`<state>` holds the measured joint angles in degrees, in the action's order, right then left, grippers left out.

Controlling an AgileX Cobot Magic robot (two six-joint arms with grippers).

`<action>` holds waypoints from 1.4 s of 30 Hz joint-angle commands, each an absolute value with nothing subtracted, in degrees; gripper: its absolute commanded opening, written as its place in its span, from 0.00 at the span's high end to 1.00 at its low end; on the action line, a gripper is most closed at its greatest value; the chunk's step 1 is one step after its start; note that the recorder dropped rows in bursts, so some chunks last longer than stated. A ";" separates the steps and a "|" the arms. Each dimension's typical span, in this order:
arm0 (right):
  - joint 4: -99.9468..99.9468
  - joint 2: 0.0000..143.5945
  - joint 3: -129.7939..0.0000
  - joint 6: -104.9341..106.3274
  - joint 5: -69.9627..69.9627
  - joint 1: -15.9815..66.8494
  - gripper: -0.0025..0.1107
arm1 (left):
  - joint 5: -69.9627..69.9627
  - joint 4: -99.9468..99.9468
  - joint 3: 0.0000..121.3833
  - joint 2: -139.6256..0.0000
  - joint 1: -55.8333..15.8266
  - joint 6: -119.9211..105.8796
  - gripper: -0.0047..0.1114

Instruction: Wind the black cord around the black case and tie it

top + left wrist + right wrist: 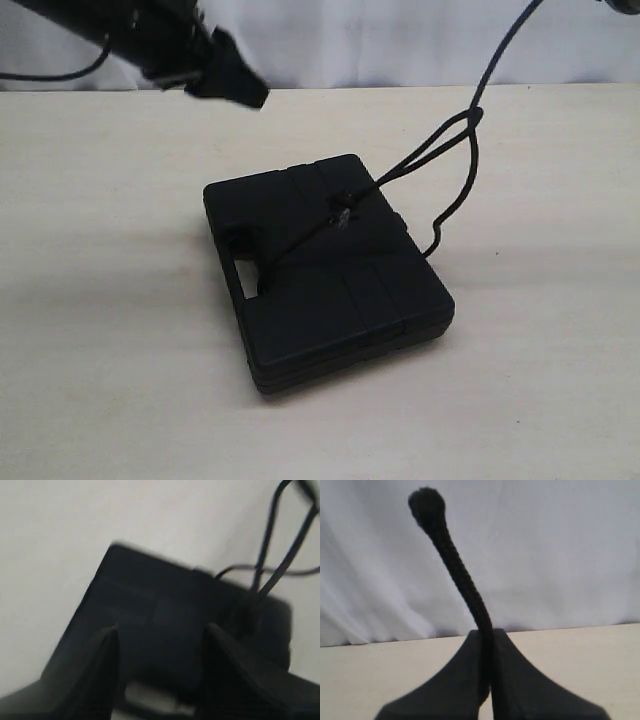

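A pale cream worktop (100, 350) fills most of the exterior view. The black case (330, 270) lies flat on it at the frame's centre. The black cord (470, 170) dips just right of the case; whether it touches the surface is unclear.

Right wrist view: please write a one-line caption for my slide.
The black right gripper shut on the braided matte black cord, whose thick end stands free against a white cloth backdrop.

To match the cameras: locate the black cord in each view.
Exterior: black cord climbs off the black case to the upper right edge.
Left wrist: two cord strands, picture's upper right, over the case.
Right wrist: centre, cord end sticking up from the shut right gripper.
Shared landmark: the case, exterior and left wrist only.
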<state>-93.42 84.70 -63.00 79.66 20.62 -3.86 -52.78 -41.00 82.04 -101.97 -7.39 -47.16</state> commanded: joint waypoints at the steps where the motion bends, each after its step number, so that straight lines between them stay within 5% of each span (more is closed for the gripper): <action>1: -92.00 87.53 -63.23 78.13 18.77 -6.03 0.94 | -55.57 -24.11 78.27 -104.40 -7.21 -24.99 0.54; 24: -91.80 91.28 -63.23 78.13 20.70 -6.03 0.94 | -47.03 -31.80 72.63 -115.47 -13.93 -13.50 0.54; 42: -90.35 91.28 -63.23 78.37 24.46 -6.03 0.94 | -46.27 -15.36 72.76 -112.56 -14.05 -5.24 0.54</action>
<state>-90.82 91.31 -63.08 78.36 23.90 -5.70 -46.36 -19.62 72.96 -114.23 -13.93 -8.13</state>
